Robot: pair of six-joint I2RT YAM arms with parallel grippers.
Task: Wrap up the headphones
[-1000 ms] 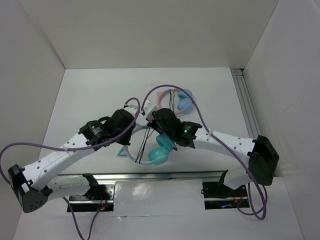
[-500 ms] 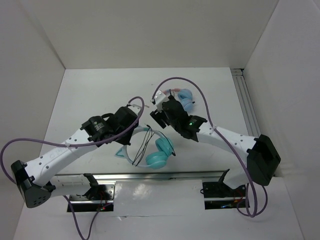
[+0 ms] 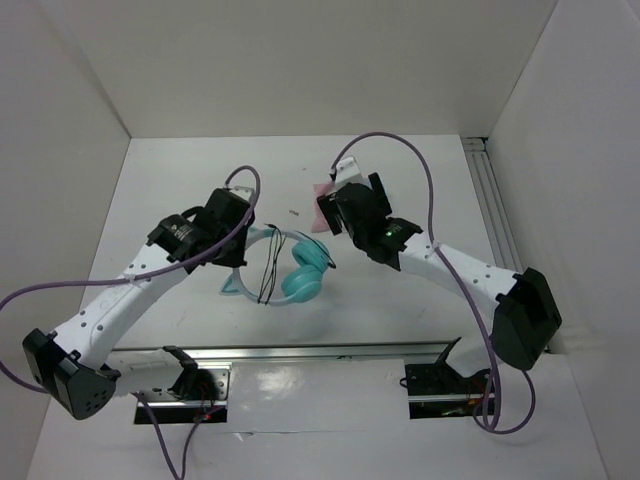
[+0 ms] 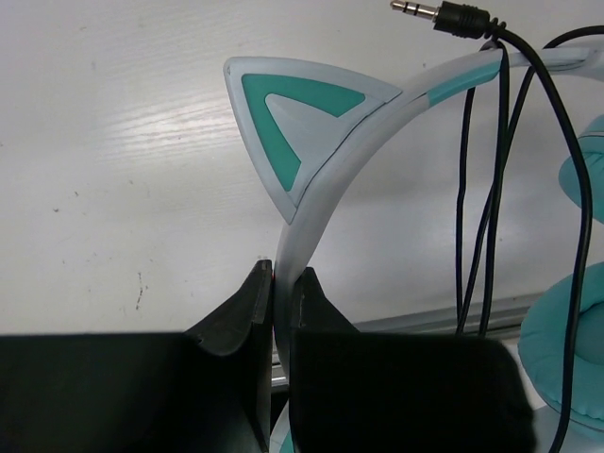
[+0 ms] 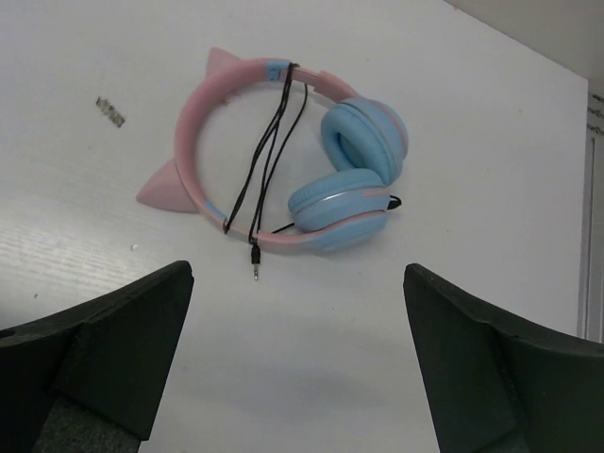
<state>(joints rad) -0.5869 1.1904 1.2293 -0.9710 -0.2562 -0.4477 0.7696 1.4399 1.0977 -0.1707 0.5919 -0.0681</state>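
Headphones (image 3: 297, 270): teal, cat-eared, held above the desk (image 3: 180, 180) between the two arms.
Cable (image 4: 491, 189): black, looped several times over the headband (image 4: 321, 217); the plug (image 4: 436, 13) sticks out free by the band.
Left hand (image 4: 281, 316): pinching the headband just below one cat ear (image 4: 297, 118).
Right hand (image 5: 294, 283): spread wide, holding nothing, poised above the pink pair (image 5: 283, 160).
Pink pair: flat on the desk, its own cable wound across its band.

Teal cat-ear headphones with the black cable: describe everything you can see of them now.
The teal headphones look plastic: pale blue-white headband, teal-centred cat ear, padded teal ear cups. The thin black cable loops over the band several times, plug end free. The left gripper pinches the band below the ear.
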